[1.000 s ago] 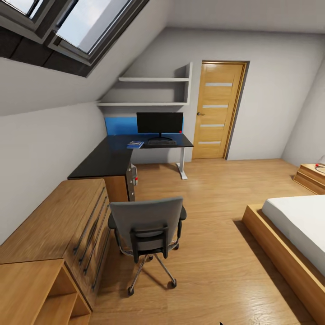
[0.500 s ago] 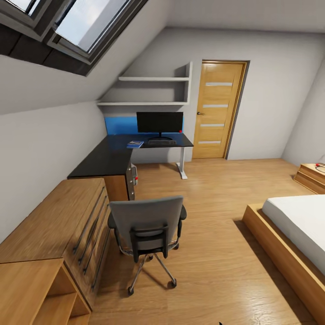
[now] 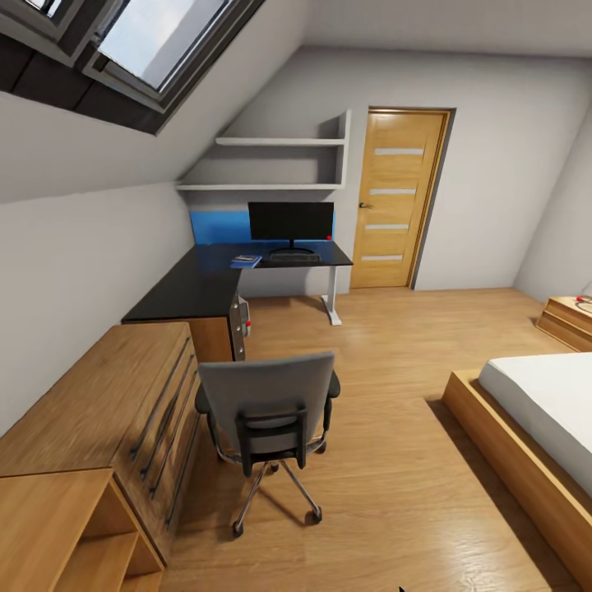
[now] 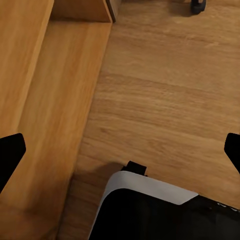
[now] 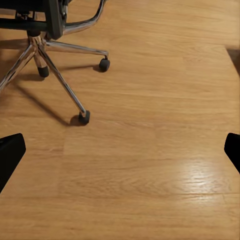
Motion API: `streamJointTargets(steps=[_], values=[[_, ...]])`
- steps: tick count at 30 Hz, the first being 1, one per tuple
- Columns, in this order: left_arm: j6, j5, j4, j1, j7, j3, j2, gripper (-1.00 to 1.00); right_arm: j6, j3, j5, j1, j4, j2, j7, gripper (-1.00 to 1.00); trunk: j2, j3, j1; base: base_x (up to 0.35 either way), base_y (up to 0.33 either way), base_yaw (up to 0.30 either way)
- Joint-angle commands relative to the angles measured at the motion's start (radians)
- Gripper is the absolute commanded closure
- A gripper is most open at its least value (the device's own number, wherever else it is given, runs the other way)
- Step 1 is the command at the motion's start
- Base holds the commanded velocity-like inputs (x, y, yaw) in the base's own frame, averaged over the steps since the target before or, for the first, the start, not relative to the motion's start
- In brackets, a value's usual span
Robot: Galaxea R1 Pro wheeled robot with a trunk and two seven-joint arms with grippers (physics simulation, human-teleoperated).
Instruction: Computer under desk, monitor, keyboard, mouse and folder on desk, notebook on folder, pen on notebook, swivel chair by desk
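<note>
The swivel chair (image 3: pixel 267 407) stands on the wood floor with its grey back toward me, hiding its seat. It is well short of the black L-shaped desk (image 3: pixel 197 288). On the desk's far wing the monitor (image 3: pixel 290 222) stands upright with the keyboard (image 3: pixel 294 257) in front of it. The blue folder (image 3: pixel 246 262) lies left of the keyboard with a paler patch on it. Notebook, pen, mouse and computer are too small to make out. The chair's chrome base (image 5: pixel 47 55) lies ahead of my open right gripper (image 5: pixel 120 152). My left gripper (image 4: pixel 120 152) hangs open over the floor.
A low wooden dresser (image 3: pixel 107 403) and open shelf unit (image 4: pixel 40 100) line the left wall beside the chair. The bed (image 3: pixel 543 411) fills the right side. A wooden door (image 3: pixel 399 197) is shut at the back. My own base (image 4: pixel 150 210) shows under the left gripper.
The whole head view has shifted slightly, so the camera has moved a little. Chair, desk and the things on it stay where they were.
</note>
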Motion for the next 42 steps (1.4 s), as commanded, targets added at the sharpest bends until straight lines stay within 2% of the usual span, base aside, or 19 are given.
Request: streamJointTargets(steps=[1, 42], values=[[-0.005, 0.011, -0.001, -0.001, 0.005, -0.006, 0.001, -1.0, 0.0, 0.009, -0.002, 0.0, 0.0, 0.0, -0.007, -1.0, -0.008, -0.004, 0.004, 0.0, 0.0, 0.0], [-0.006, 0.01, 0.0, -0.001, 0.005, -0.005, 0.0, -1.0, 0.0, 0.009, -0.002, 0.0, 0.002, 0.0, -0.007, -1.0, -0.295, -0.133, 0.161, 0.0, 0.0, 0.0]])
